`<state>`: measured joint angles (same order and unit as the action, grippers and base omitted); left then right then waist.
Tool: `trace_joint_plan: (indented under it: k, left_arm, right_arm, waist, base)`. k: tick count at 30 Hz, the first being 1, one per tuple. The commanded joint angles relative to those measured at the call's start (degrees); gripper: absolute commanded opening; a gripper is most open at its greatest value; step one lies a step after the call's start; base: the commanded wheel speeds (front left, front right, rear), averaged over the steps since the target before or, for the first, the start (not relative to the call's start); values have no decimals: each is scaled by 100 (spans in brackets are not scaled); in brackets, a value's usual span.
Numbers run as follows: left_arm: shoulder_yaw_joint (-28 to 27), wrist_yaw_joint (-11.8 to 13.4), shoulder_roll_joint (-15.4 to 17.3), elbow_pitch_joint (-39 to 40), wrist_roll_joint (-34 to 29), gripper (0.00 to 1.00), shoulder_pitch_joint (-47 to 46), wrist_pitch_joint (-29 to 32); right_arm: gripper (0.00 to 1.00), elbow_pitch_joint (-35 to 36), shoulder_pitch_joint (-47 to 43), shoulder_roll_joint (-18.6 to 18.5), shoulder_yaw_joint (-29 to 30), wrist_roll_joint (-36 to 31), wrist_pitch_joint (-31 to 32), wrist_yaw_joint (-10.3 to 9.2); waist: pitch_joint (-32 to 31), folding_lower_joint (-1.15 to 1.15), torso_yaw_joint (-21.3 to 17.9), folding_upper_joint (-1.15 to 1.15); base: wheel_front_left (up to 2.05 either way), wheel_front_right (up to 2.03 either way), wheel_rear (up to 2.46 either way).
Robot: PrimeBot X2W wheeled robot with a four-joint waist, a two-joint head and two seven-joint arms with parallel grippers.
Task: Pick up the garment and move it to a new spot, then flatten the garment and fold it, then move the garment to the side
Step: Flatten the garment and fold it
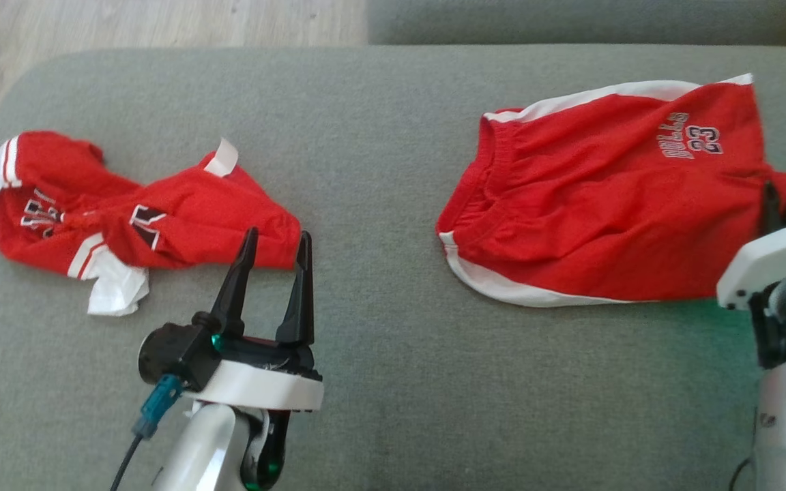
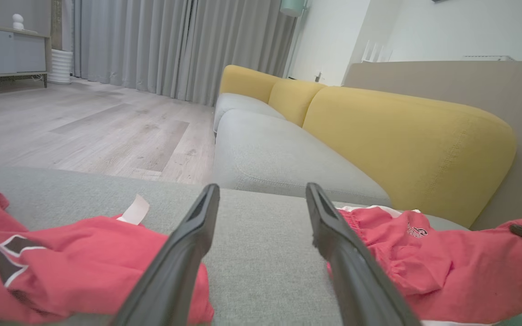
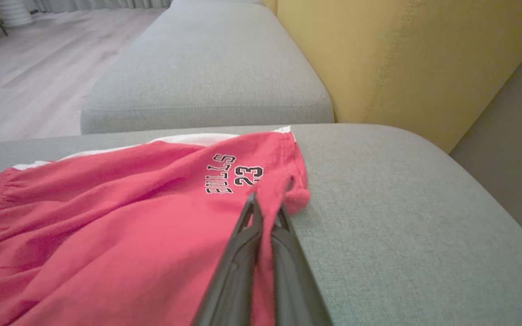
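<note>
The garment (image 1: pixel 598 198), red shorts with white trim and "BULLS 23" print, lies spread on the right of the grey cushion (image 1: pixel 379 123). My right gripper (image 3: pixel 265 203) is shut on the garment's (image 3: pixel 129 217) hem at its right edge, red cloth pinched between the fingers. In the head view that right gripper (image 1: pixel 769 201) stands at the shorts' lower right corner. My left gripper (image 1: pixel 277 242) is open, fingers apart over bare cushion, its tips just at the right edge of a crumpled red jersey (image 1: pixel 181 218). The left gripper (image 2: pixel 261 190) holds nothing.
The red jersey (image 2: pixel 75 262) with white trim lies bunched on the cushion's left. A second grey seat (image 3: pixel 206 68) and a yellow backrest (image 2: pixel 401 136) lie beyond the far edge. Wooden floor (image 1: pixel 127 20) is past the cushion's far left corner.
</note>
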<state>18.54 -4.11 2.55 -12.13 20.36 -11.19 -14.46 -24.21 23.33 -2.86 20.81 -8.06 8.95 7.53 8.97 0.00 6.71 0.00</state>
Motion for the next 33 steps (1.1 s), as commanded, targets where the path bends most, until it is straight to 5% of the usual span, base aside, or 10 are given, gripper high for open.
trace_joint_plan:
  k: [1, 7, 17, 18, 19, 26, 33]
  left_arm:
    - [-158, -22, 32, 205, 33, 100, -157, -54]
    - [-41, -52, 32, 203, 65, 100, -297, -54]
    - [171, -49, 32, 187, 194, 100, -534, -54]
    - [181, -45, 32, 186, 201, 100, -548, -54]
    - [189, -40, 32, 188, 208, 100, -563, -54]
    - [145, 3, 32, 183, 208, 100, -638, -54]
    - [-114, 3, 32, 191, 113, 100, -504, -54]
  right_arm:
    - [0, 212, 167, -2, -107, 11, 38, -4]
    - [0, -55, 747, -33, 261, -456, 709, -4]
    - [0, -1681, 1993, -641, 895, -1109, 1072, -4]
    - [38, -1821, 2098, -686, 959, -1176, 984, -4]
    - [100, -1955, 2202, -725, 1014, -1221, 859, -4]
    - [100, -2638, 2570, -926, 1066, -1646, -296, -4]
    - [100, -3152, 2580, -562, 289, -1176, -1999, -4]
  waist:
    - [63, 0, 54, 0]
    - [323, 0, 298, 0]
    - [695, 0, 718, 0]
    - [714, 0, 736, 0]
    - [735, 0, 751, 0]
    - [686, 0, 693, 0]
    - [278, 0, 229, 0]
  base:
    - [0, 0, 0]
    - [0, 0, 0]
    - [0, 0, 0]
    - [0, 0, 0]
    - [0, 0, 0]
    - [0, 0, 0]
    - [0, 0, 0]
